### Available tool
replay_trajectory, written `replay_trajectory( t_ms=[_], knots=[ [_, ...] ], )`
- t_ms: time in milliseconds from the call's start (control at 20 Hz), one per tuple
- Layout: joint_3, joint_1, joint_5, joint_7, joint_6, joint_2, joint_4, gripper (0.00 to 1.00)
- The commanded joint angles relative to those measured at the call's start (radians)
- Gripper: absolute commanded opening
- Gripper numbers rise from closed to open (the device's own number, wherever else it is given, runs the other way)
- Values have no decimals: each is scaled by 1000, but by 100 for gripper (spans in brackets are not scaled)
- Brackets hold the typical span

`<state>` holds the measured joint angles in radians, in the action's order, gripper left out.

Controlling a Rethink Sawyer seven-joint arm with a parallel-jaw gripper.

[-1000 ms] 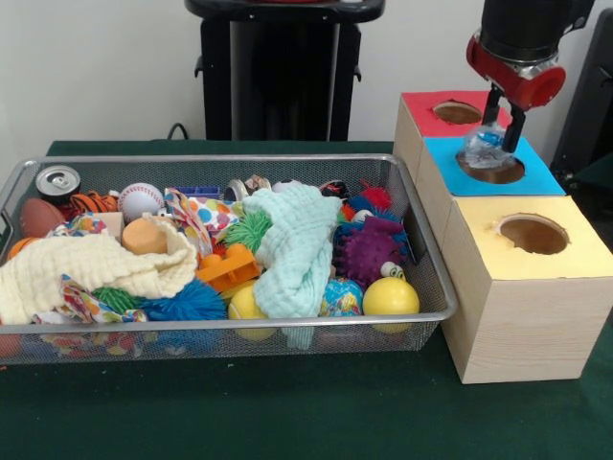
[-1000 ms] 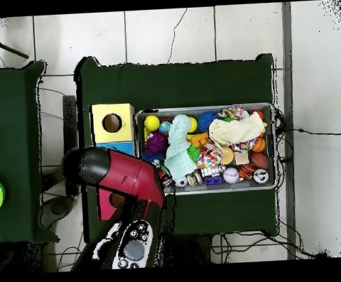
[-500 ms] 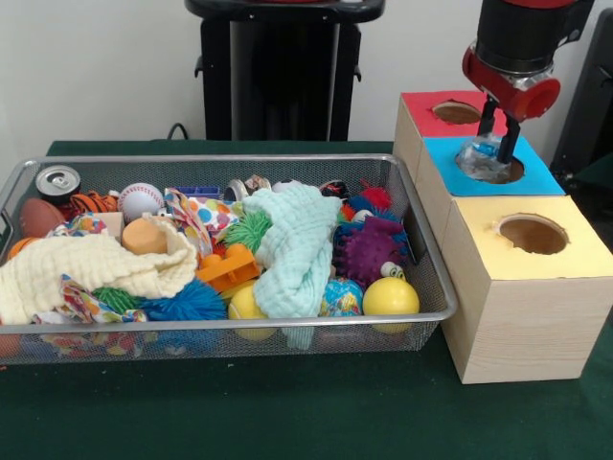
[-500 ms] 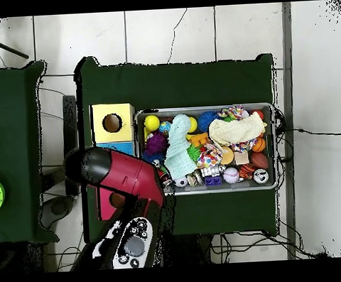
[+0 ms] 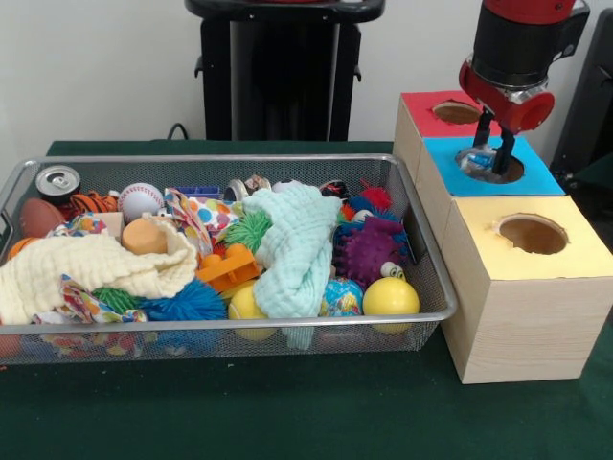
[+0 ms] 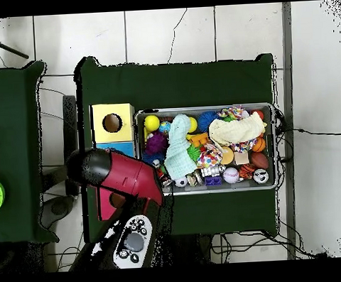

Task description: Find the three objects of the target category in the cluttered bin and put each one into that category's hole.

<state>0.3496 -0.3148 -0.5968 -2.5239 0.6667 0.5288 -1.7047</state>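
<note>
1. The red and black gripper [image 5: 490, 144] is being held just above the round hole in the blue-topped section of the wooden sorting box [image 5: 522, 287]; fingers [image 5: 504, 151] are being kept narrowly apart, w/ a plastic item gripped btwn them.
2. A clear, crumpled plastic item [image 5: 476, 159] is being seen lowered into that blue hole [image 5: 493, 169], held in the gripper; most of it is sitting at or under the rim.
3. The red-topped hole [image 5: 457, 112] is being shown beyond the blue hole, the yellow-topped hole [image 5: 533, 233] on its near side; both are looking open.
4. The silver wire-mesh bin [image 5: 287, 326] is being shown beside the box, on the green cloth-covered table [image 5: 287, 412].
5. Inside the bin, clutter is being piled: a pale mint cloth [image 5: 297, 240], cream knit cloth [image 5: 86, 273], purple spiky ball [image 5: 372, 251], yellow ball [image 5: 391, 295], white baseball [image 5: 141, 200], silver can [image 5: 57, 181].
6. In the overhead view the red arm [image 6: 129, 179] is being seen covering the blue section; gripper hidden there.
</note>
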Motion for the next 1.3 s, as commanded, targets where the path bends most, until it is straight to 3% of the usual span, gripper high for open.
replay_trajectory(
  t_ms=[50, 950, 1300],
  knots=[
    [-86, 35, -32, -178, -82, -44, -85, 0],
    [-89, 67, -19, -144, -119, -47, -128, 0],
    [-104, 100, -3, -126, -196, -62, -167, 0]
  ],
)
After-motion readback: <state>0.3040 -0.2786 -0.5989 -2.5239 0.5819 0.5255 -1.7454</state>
